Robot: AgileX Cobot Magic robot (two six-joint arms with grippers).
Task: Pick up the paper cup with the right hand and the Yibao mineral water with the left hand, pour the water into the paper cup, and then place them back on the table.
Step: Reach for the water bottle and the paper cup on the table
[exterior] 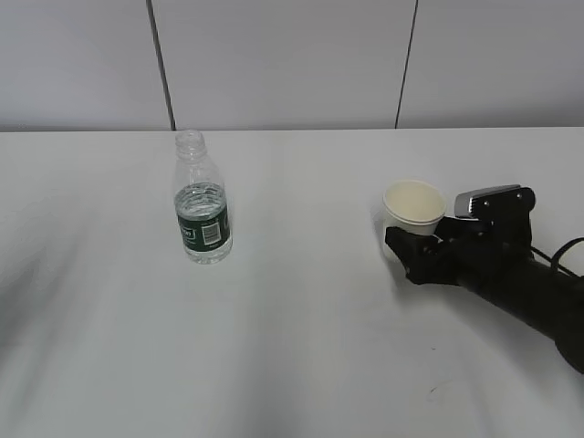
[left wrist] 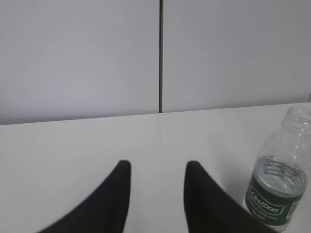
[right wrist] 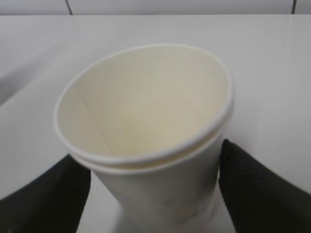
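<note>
The cream-white paper cup (exterior: 413, 204) stands on the white table (exterior: 301, 319) at the right, empty inside. My right gripper (exterior: 417, 239) has a finger on each side of its lower wall. In the right wrist view the cup (right wrist: 146, 107) fills the frame between the black fingertips (right wrist: 248, 184). A gap shows at the left finger, so the gripper (right wrist: 153, 167) is open. The capless Yibao bottle (exterior: 201, 203) stands at the left, with water up to about the top of its green label. My left gripper (left wrist: 156, 167) is open and empty, with the bottle (left wrist: 279, 187) just right of its right finger. The left arm is out of the exterior view.
A grey panelled wall (exterior: 292, 55) runs along the table's far edge. Nothing else stands on the table in these views.
</note>
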